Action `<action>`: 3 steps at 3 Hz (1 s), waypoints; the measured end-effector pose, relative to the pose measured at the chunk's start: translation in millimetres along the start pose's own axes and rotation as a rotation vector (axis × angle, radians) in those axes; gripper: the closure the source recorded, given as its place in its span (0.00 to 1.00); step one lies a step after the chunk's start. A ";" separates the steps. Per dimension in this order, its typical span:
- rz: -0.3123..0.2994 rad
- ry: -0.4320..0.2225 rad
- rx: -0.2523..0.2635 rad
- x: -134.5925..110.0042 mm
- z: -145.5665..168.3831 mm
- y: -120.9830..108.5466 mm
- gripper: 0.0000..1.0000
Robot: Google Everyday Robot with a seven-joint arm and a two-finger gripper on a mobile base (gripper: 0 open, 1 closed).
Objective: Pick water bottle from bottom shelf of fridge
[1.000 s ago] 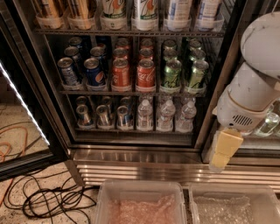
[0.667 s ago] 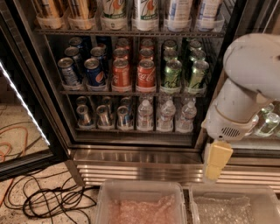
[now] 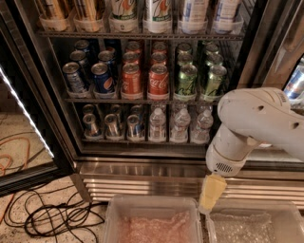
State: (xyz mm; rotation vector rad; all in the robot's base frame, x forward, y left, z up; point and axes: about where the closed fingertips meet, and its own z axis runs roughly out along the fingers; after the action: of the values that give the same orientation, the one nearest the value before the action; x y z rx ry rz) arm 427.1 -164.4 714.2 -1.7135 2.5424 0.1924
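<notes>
The fridge stands open in front of me. Its bottom shelf holds silver-topped cans on the left and clear water bottles with white caps on the right. The front bottles are at the middle, right of it and far right, with more behind them. My white arm reaches in from the right. My gripper, pale yellow, hangs down in front of the steel louvered base, below and right of the bottles, touching none.
Soda cans fill the middle rack and tall bottles the top one. The glass door with its LED strip stands open at left. Black and orange cables lie on the floor. Two clear plastic bins sit below the gripper.
My arm and gripper have moved left and down, from beside the fridge's right frame to in front of the louvered base.
</notes>
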 end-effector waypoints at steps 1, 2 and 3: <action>0.000 0.000 0.000 0.0 0.0 0.0 0.00; 0.075 -0.046 0.010 -3.8 8.0 -6.6 0.00; 0.244 -0.148 0.016 -9.5 26.8 -30.4 0.00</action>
State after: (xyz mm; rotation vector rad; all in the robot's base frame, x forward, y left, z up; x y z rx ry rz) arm 458.5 -163.1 686.9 -1.3261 2.6263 0.2991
